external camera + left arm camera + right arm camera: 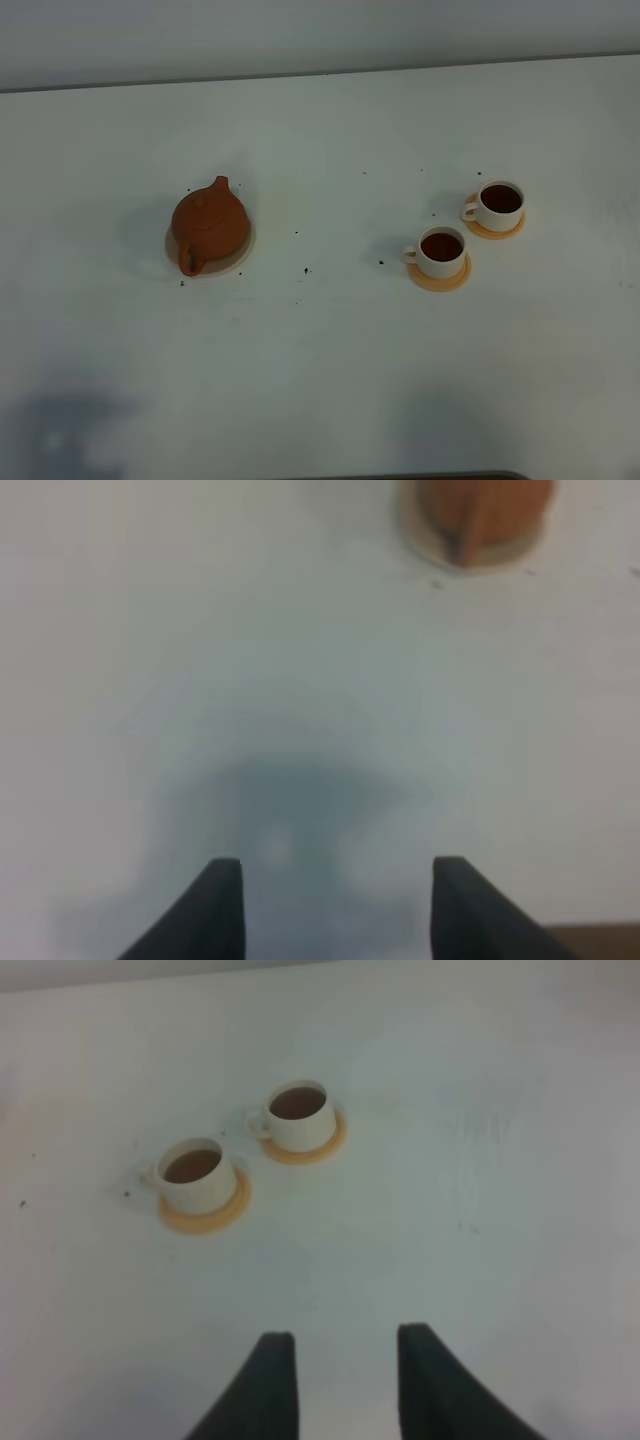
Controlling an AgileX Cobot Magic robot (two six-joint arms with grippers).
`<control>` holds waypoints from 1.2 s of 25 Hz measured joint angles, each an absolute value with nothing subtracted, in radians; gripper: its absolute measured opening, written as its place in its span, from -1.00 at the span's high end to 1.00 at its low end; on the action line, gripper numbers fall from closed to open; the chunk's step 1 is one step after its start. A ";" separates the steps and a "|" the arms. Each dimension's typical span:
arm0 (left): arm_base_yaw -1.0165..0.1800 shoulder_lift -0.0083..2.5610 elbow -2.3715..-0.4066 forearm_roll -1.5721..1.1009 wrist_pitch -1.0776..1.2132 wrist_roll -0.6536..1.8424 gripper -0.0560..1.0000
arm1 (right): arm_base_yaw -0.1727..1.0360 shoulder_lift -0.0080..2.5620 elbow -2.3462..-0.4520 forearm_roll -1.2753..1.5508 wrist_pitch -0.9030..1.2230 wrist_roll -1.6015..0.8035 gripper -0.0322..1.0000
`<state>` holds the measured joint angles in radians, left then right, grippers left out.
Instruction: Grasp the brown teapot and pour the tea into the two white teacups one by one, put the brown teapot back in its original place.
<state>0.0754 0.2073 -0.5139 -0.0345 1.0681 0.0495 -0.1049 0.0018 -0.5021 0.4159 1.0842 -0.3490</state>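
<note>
White tabletop (320, 380), teapot set down, cups filled.
Brown teapot (483, 515) sits well ahead of the left gripper (338, 900), jaws wide and empty; right gripper (345, 1380) parted, empty.

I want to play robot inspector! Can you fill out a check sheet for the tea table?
Surface: white table, a few dark specks near the teapot and cups.
Job's things: brown teapot upright on its beige saucer; two white teacups on orange coasters, both holding dark tea.
Clutter: nothing seen.
Grippers: left gripper open, empty; right gripper open, empty.
Cables: nothing seen.
Surroundings: plain grey wall behind.
</note>
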 joint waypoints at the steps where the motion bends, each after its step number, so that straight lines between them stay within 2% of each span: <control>1: 0.093 0.207 -0.514 -0.035 1.068 0.049 0.09 | -0.103 0.002 -0.502 0.416 1.084 -0.349 0.47; 10: 0.160 0.194 -0.513 -0.035 1.068 0.049 0.09 | -0.057 0.002 -0.502 0.417 1.084 -0.349 0.47; 24: 0.159 0.095 -0.513 -0.035 1.069 0.049 0.09 | -0.056 0.002 -0.502 0.417 1.084 -0.349 0.47; 30: 0.104 0.095 -0.513 -0.035 1.069 0.049 0.09 | -0.056 0.002 -0.502 0.417 1.084 -0.349 0.47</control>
